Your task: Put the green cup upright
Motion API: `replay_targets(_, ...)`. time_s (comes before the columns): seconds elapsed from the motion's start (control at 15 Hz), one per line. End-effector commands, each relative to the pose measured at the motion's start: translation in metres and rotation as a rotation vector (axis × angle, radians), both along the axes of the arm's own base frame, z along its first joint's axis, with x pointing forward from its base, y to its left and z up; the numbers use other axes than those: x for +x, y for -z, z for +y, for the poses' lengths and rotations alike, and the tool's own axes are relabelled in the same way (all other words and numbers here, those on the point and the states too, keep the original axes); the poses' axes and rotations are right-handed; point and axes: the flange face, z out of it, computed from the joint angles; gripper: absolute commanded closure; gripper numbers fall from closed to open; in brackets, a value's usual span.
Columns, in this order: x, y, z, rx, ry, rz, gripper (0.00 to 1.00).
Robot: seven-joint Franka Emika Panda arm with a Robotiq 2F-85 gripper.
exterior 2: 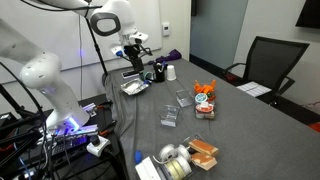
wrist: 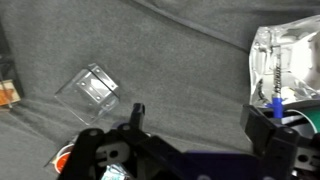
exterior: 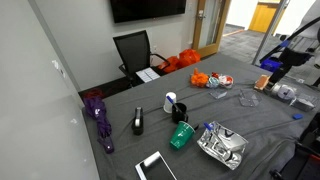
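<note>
While the claw (wrist: 197, 115) hangs clear of the worktop (exterior: 215, 112), we see its two fingers (wrist: 135, 110) spread wide in the wrist view, with nothing gripped between them. Below it on the grey cloth lie a clear plastic box (wrist: 90, 88) to one side and a crinkled silver bag (wrist: 290, 55) to the other. At that view's edge, just under the bag, a sliver of green shows behind a finger; we cannot tell whether it is the cup. In an exterior view the claw (exterior 2: 134, 52) hovers above the bag's end of the worktop. The green cup (exterior: 180, 135) is not upright: it lies tipped over on the cloth, just beside the silver bag, and the claw does not touch it. Near the cup we find a white mug (exterior: 171, 101) standing and a black cylinder (exterior: 138, 122), with a purple bundle (exterior: 97, 115) farther out by the worktop's edge.
</note>
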Motion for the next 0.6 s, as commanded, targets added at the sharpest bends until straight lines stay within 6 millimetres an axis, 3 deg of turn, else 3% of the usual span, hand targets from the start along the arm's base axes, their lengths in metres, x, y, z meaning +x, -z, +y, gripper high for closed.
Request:
replay_targets(0.0, 0.015, -0.003, 0.018, 0.16, -0.059, -0.08, 0.0)
replay_targets(0.27, 0.03, -0.006, 0.043, 0.328, -0.053, -0.178, 0.0)
replay_targets(0.33, 0.026, -0.002, 0.033, 0.282, -0.004, -0.063, 0.0)
replay_targets(0.4, 0.019, -0.007, 0.042, 0.295, -0.039, -0.134, 0.0)
replay_targets(0.53, 0.02, -0.004, 0.039, 0.29, -0.014, -0.097, 0.0)
